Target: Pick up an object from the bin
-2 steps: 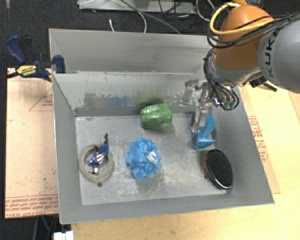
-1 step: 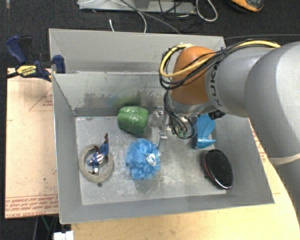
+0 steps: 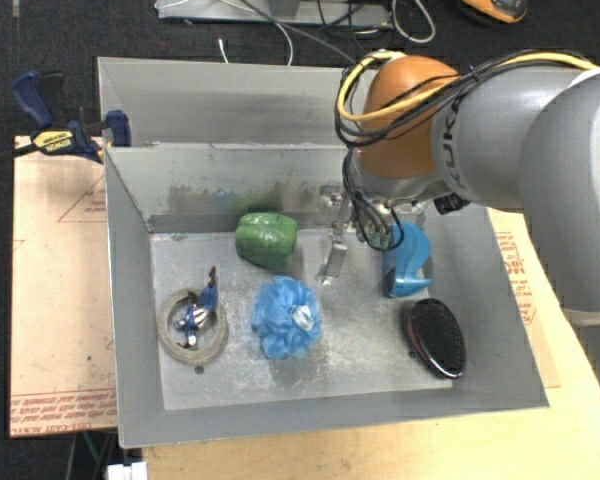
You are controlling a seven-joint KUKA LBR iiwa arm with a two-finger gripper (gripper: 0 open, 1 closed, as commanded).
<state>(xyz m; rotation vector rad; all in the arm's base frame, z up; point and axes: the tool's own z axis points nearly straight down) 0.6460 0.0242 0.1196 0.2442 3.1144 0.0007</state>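
My gripper point(image 3: 354, 256) hangs below the orange wrist cover at the back middle of the bin, open, with nothing between its fingers. Its left metal finger point(image 3: 330, 258) points down at the bin floor just right of a green rounded lump point(image 3: 266, 239). A blue tape dispenser point(image 3: 408, 261) stands right beside the gripper's other side. A blue mesh bath pouf point(image 3: 287, 317) lies on the floor a little in front of the left finger.
A black oval brush point(image 3: 437, 337) lies at the front right. A clear tape roll point(image 3: 193, 325) with a small blue and silver thing inside it sits at the front left. The arm covers the bin's back right corner.
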